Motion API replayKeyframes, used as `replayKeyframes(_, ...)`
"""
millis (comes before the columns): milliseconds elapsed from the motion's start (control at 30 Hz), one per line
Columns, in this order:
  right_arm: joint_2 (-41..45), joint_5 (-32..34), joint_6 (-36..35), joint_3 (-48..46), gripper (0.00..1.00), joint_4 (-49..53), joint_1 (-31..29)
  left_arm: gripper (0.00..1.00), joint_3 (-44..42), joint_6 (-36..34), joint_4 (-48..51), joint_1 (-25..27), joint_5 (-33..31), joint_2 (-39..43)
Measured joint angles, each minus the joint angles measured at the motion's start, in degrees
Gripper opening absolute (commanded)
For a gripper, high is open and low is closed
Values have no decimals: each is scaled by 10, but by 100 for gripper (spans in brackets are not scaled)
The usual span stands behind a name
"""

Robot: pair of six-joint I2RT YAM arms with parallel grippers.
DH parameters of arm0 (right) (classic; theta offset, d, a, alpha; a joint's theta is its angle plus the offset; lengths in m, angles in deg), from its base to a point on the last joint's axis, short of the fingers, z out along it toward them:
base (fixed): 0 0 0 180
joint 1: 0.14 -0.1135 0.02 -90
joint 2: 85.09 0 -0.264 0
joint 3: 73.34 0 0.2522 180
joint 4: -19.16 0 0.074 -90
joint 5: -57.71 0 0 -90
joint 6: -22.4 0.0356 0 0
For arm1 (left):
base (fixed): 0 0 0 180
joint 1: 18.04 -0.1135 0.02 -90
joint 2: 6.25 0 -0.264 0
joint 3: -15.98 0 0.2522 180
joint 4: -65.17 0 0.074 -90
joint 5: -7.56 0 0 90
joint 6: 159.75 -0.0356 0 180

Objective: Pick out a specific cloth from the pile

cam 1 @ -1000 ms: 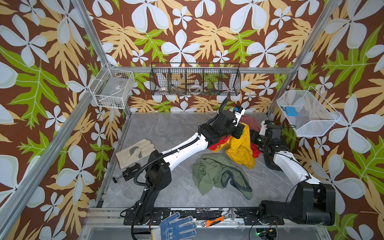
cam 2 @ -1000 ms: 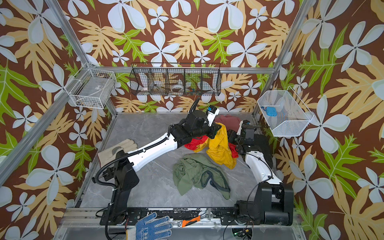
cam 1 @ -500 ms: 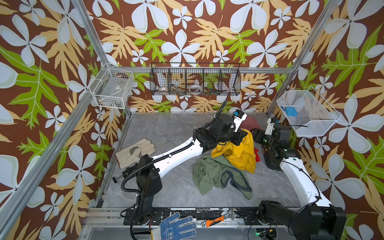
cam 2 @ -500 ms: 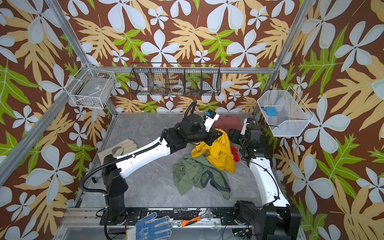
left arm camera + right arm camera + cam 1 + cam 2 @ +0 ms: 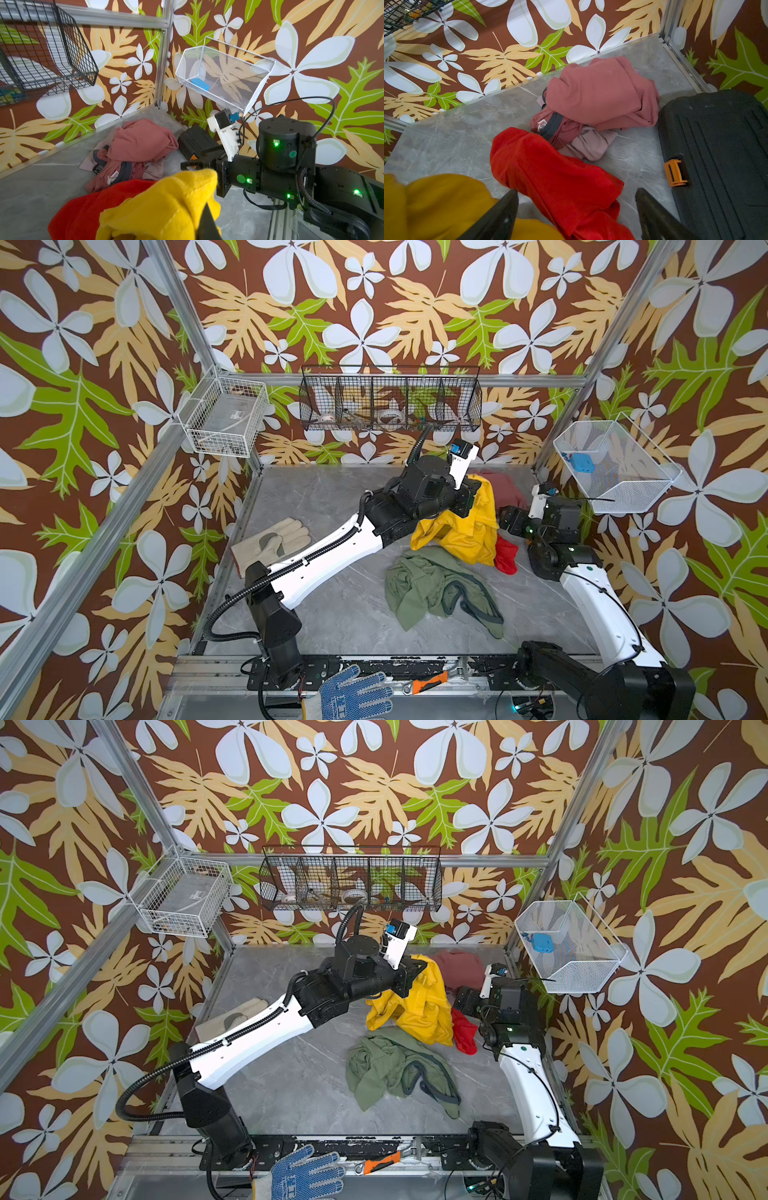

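In both top views, finds the left gripper (image 5: pixel 471 495) clamped shut on the upper folds of the mustard-yellow cloth (image 5: pixel 459 531). Holds it raised over the back of the table, right of centre, beside the rest of the pile (image 5: pixel 505 489). Leaves the lower folds draped against the shiny red cloth (image 5: pixel 505 558), just beyond the olive-green garment (image 5: pixel 432 593). Cannot tell hem contact with the tabletop. Best to lift straight up to free the hem, then carry toward the bare middle. Takes in a smooth grey marble-look tabletop (image 5: pixel 324 497), a leather work glove (image 5: pixel 272 541) at the left and a blue dotted glove (image 5: pixel 353 693) on the front rail. Takes in floral wallpaper all round, a black wire basket (image 5: pixel 390 398) on the back wall, a white wire basket (image 5: pixel 226 416) at the left and a white mesh basket (image 5: pixel 615 466) at the right.

From the left wrist, shows yellow fabric bunched tight against one dark finger (image 5: pixel 205 220). Puts the red cloth directly beneath and the dusty-pink garment (image 5: pixel 141 143) farther back in the corner. Worth keeping the pinch firm, given soft, slippery-looking fabric.

From the right wrist, shows the right gripper (image 5: pixel 575 195) spread wide and gripping nothing, well above the red cloth. Sets yellow fabric at one side and a black ribbed case (image 5: pixel 716 155) with an orange latch at the other. Could press the red cloth down against the marble here, by way of judgement, to prevent any riding up.
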Motion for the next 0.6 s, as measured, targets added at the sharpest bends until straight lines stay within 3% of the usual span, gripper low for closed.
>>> replayKeyframes(333,11,-64,-36,-18,88,-11,-9,0,4,-40,10,-4,-67,52)
replayKeyframes(467,17,-71,-73,-21,85,2,-89,0,-28,-44,22,-23,-106,94)
replayKeyframes(600,0,-62,-93,-30,75,22,-152,0,-67,-49,38,-52,-148,142)
